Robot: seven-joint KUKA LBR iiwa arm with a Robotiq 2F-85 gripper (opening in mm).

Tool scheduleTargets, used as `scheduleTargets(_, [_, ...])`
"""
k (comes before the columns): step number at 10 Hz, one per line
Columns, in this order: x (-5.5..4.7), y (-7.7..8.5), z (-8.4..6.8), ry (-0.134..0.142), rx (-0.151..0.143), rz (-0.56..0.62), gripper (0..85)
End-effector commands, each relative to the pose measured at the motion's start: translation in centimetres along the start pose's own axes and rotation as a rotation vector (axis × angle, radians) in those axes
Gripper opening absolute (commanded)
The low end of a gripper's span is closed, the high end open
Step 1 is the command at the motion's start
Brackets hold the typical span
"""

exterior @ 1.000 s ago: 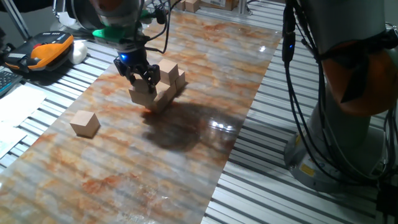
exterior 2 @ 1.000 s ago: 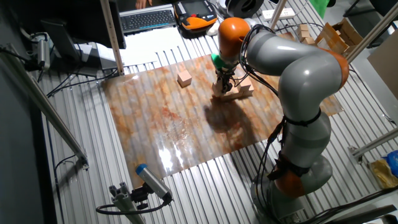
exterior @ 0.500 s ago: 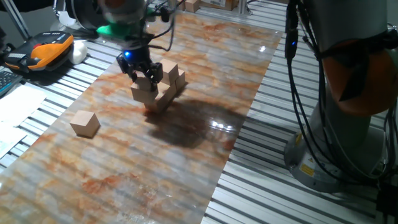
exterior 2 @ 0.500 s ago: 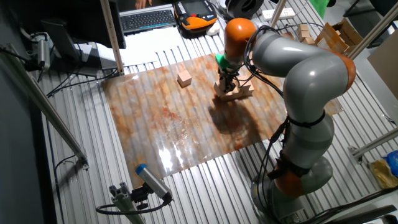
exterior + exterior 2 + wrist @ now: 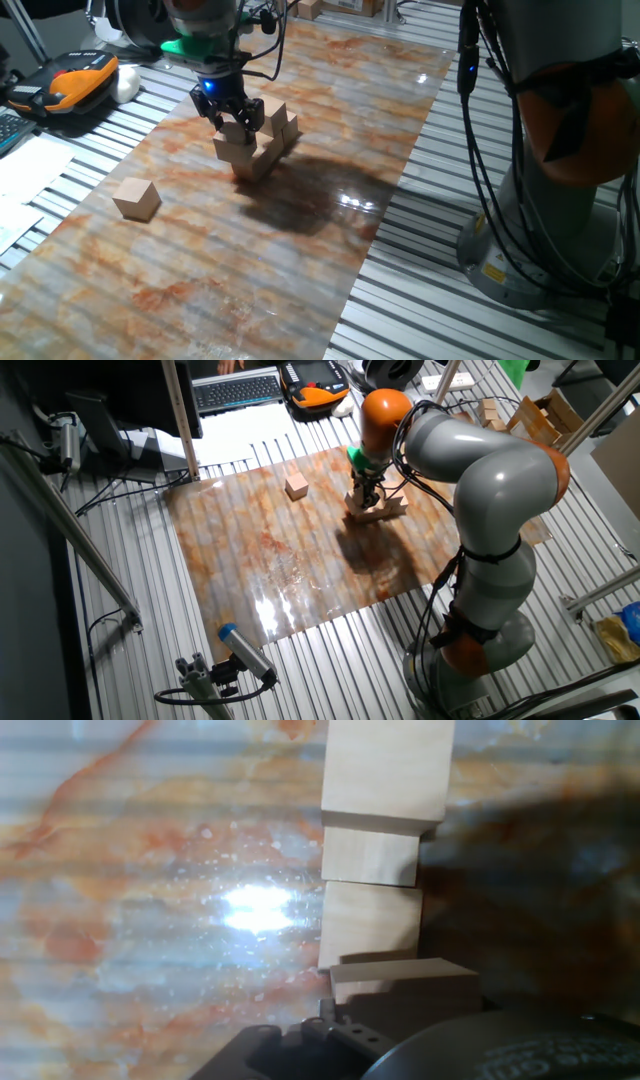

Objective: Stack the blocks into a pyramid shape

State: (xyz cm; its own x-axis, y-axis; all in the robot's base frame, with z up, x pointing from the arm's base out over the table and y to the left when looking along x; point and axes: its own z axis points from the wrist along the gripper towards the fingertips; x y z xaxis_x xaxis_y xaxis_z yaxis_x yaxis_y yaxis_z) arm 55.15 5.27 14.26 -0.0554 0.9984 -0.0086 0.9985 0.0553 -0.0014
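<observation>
One fixed view is looking low and close along the marbled tabletop [image 5: 300, 240]; the other is looking down from high and far. Both are sharing the block pile [image 5: 255, 140] — the hand view is facing straight down onto it, very close.

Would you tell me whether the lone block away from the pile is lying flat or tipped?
Flat: the lone block rests squarely on the table.

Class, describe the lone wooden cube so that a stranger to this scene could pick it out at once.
Start at the long marbled orange-and-grey mat on the slatted metal table, and find the black claw over a cluster of tan wooden cubes. The single plain tan wooden cube sits apart from that cluster near the mat's edge, touching nothing.
</observation>
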Motion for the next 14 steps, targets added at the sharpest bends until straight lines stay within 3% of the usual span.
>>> scheduleTargets(1, [-0.13,-0.14,0.03,-0.003,0.003,-0.005,0.0])
scheduleTargets(11, [-0.39,-0.36,0.28,-0.009,0.004,-0.036,0.0])
scheduleTargets(14, [-0.39,-0.36,0.28,-0.043,0.032,-0.061,0.0])
